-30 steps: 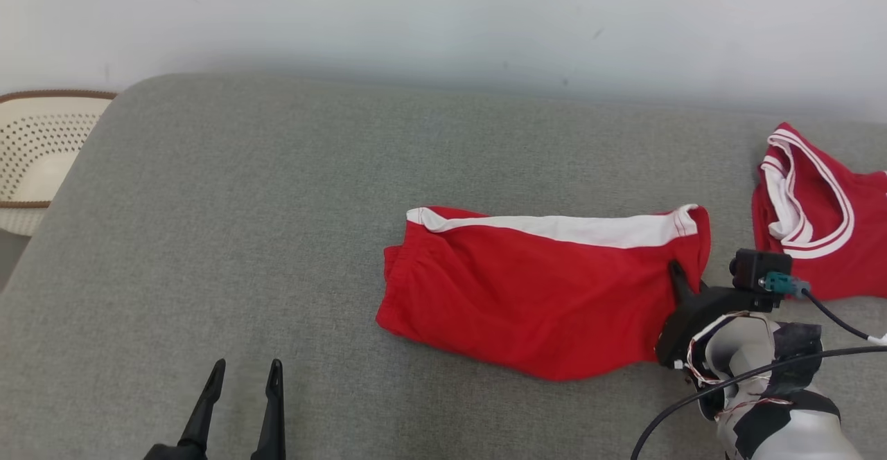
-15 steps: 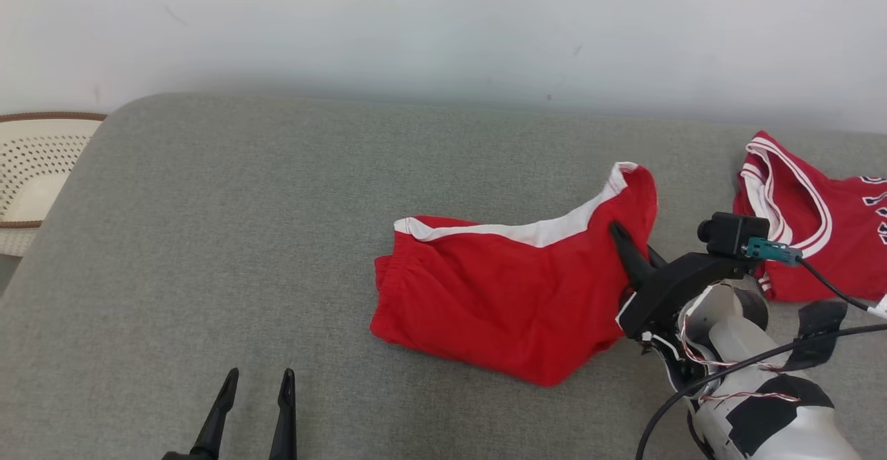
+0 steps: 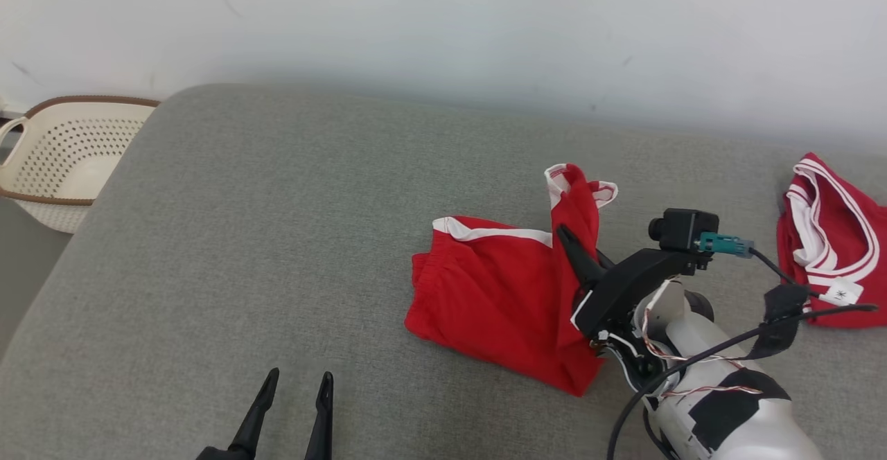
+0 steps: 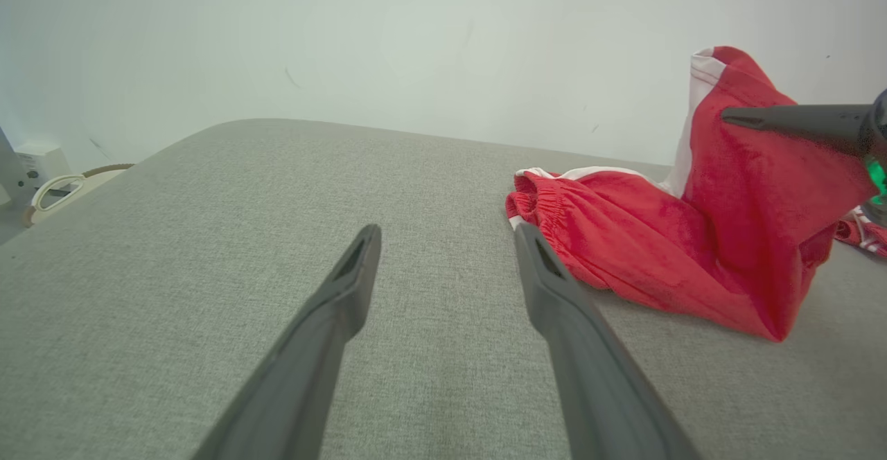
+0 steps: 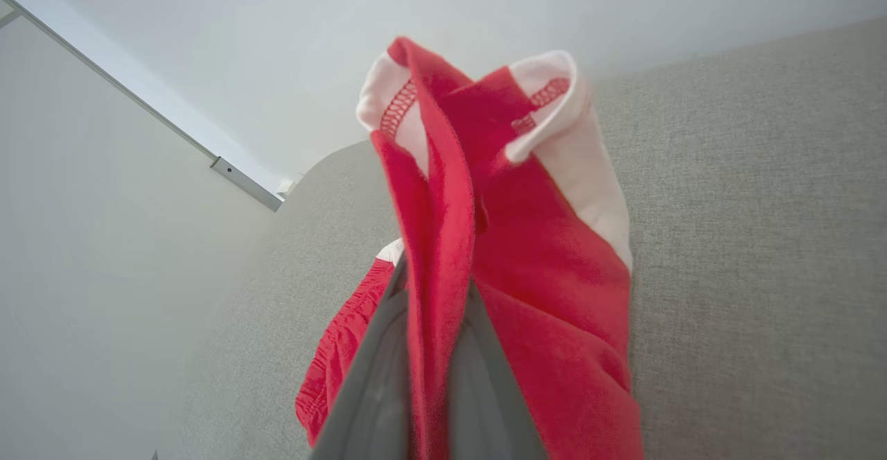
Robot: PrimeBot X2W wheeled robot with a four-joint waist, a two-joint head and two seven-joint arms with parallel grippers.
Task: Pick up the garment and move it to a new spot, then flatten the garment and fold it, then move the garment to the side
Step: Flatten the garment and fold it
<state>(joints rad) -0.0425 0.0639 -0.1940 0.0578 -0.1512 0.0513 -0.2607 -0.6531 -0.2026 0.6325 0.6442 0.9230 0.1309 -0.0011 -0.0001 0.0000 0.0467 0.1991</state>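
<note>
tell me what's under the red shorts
Grey cushion shows around the red shorts, whose end the right gripper pinches up. Beneath the flat part is hidden.

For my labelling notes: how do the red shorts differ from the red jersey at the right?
The shorts are held by the right gripper, one end raised; the jersey lies untouched. The shorts have one broad white band; the jersey has thin white stripes. Both are red and on the grey cushion.
</note>
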